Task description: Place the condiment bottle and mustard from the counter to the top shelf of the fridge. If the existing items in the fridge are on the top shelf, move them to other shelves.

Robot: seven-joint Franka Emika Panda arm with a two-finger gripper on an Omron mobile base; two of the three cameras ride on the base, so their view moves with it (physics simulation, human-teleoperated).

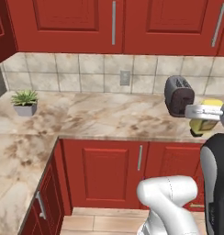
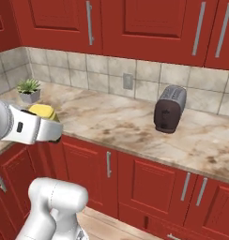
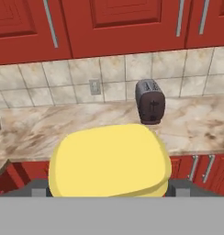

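- Mustard (image 3: pixel 109 160) is held clamped between the gripper (image 1: pixel 206 120) jaws, which stand wide around its squat yellow body; in the hand view it takes up the lower centre.
- In the left base view the mustard (image 1: pixel 204 120) sits at the right edge, mid-height, lifted off the bench (image 1: pixel 86 117) and out in front of its edge.
- In the right base view it (image 2: pixel 41 112) peeks out above the white hand at the left edge.
- Toaster (image 2: pixel 170 108) stands on the bench behind, well apart from the mustard; plant (image 1: pixel 25 102) is at the far left of the bench.
- Fridge and condiment bottle cannot be placed from these views.
- Step in hand, as judged: the mustard is being carried toward the fridge top shelf.
- To do it well: the grip should be kept firm with no loosening in transit, since the container is wide and smooth and could slip.
- The container should be kept level and lifted clear of the bench edge and cabinet fronts (image 1: pixel 104 172) during the swing.
- The toaster side should be avoided on any turn.
- Before release, the top shelf should be checked for free room; the mustard should be lowered until seated, and only then let go.
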